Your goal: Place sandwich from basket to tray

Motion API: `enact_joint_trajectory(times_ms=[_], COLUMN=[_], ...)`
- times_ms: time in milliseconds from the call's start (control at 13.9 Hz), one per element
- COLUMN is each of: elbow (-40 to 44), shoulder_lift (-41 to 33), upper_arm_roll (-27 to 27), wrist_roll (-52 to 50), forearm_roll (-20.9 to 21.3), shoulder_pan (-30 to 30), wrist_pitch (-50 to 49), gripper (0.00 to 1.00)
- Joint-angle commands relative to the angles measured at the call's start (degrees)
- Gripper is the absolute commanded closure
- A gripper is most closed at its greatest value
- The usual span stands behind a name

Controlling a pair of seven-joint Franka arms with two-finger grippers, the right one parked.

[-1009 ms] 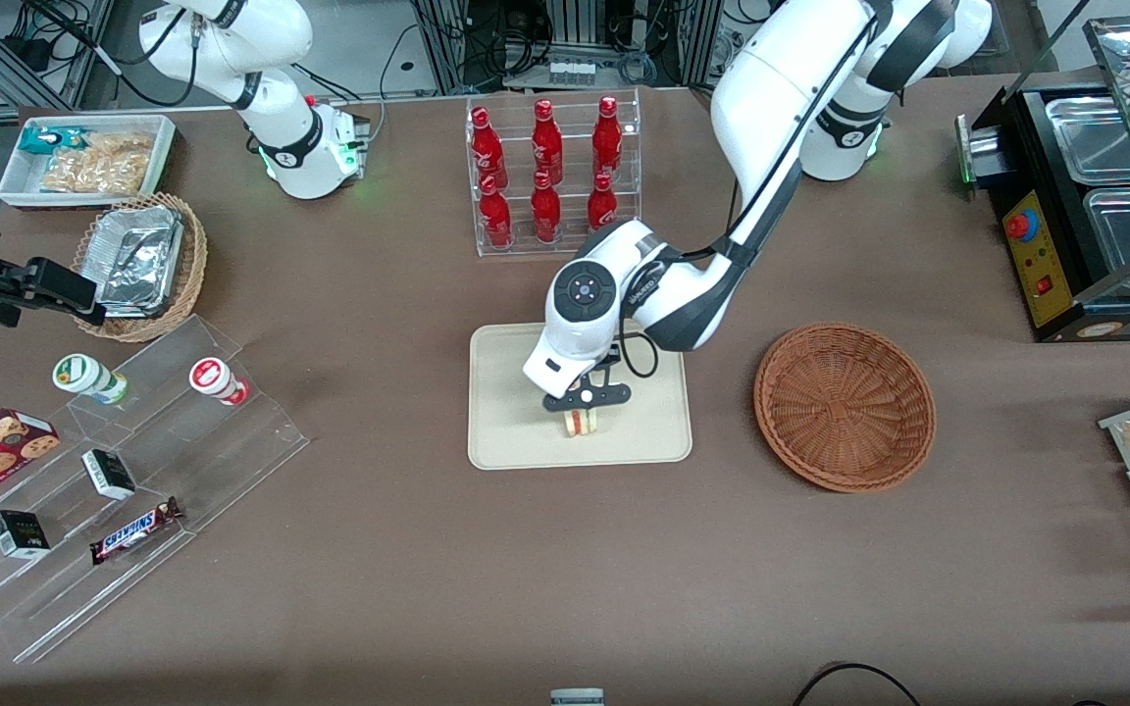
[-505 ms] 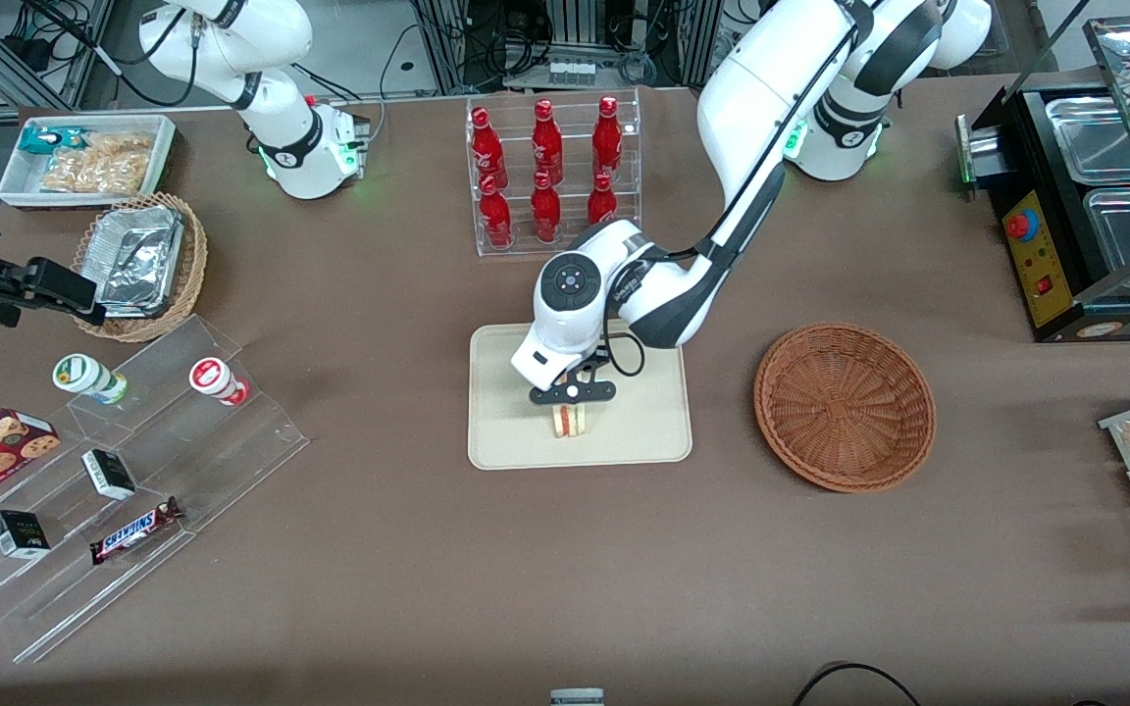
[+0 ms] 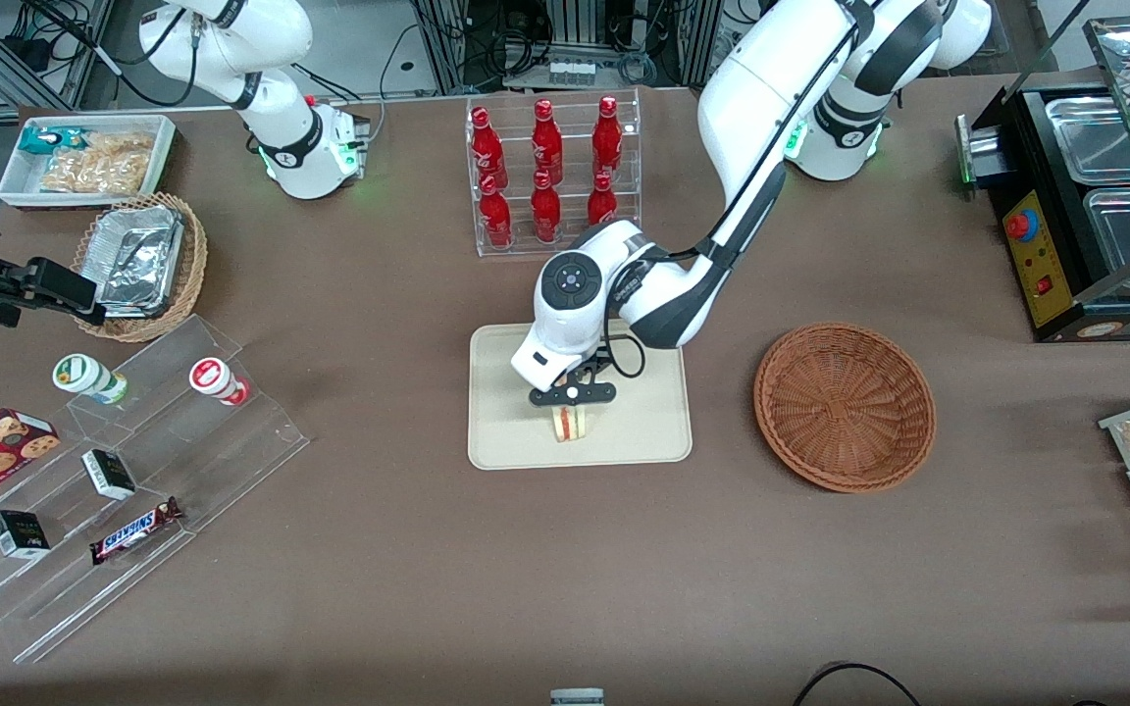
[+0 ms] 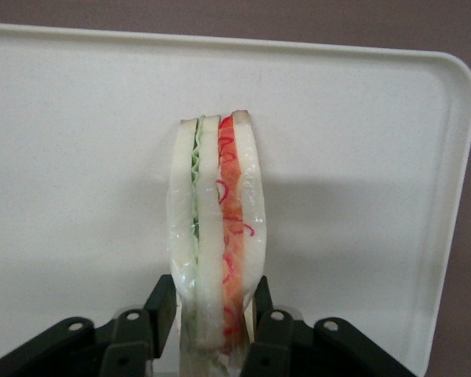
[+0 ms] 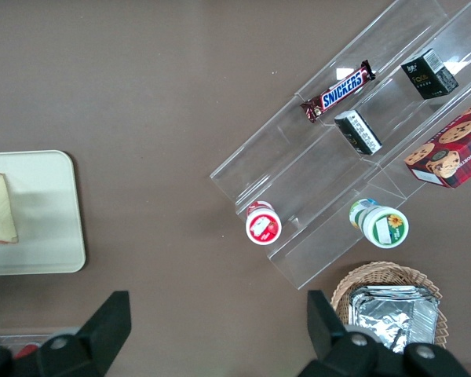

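Open around the sandwich (image 4: 216, 236), my gripper (image 3: 571, 404) sits low over the tray (image 3: 643, 436), near the middle of the table and roughly midway between the table's two long edges. Both fingers (image 4: 161, 302) stand by the outer bread faces, one on each side, with the opening wider than the thickness of the wedge. The sandwich is on edge, its cut face with red and green layers turned up toward my wrist camera. From the front it stands in the tray half nearer the front camera; whether its lower edge touches the tray surface cannot be told. The basket (image 3: 845, 404) lies beside the tray toward the working arm's end of the table, apart from it, with only bare wicker showing inside. A rack of red bottles (image 3: 547, 172) stands nearer the table edge where my base is mounted.
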Motion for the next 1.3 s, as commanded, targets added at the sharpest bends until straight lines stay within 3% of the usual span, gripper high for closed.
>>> enact_joint_trajectory(times_ms=[0, 216, 649, 1009, 1225], elbow=[-0.2, -0.2, -0.3, -1.2, -6.5], shoulder_lift=[-4.9, -9.3, -15.9, -18.5, -23.2], upper_arm_roll=[0.7, 0.9, 7.2, 8.0, 8.0], wrist_roll=[-0.6, -1.8, -1.4, 0.5, 11.0], forearm_roll=[0.7, 0.8, 0.2, 0.5, -0.3], shoulder_pan=[-0.4, -0.2, 0.7, 7.7, 12.2], wrist_pitch=[-4.4, -9.5, -21.2, -23.0, -24.8], gripper=[0.00, 0.00, 0.00, 0.00, 0.00])
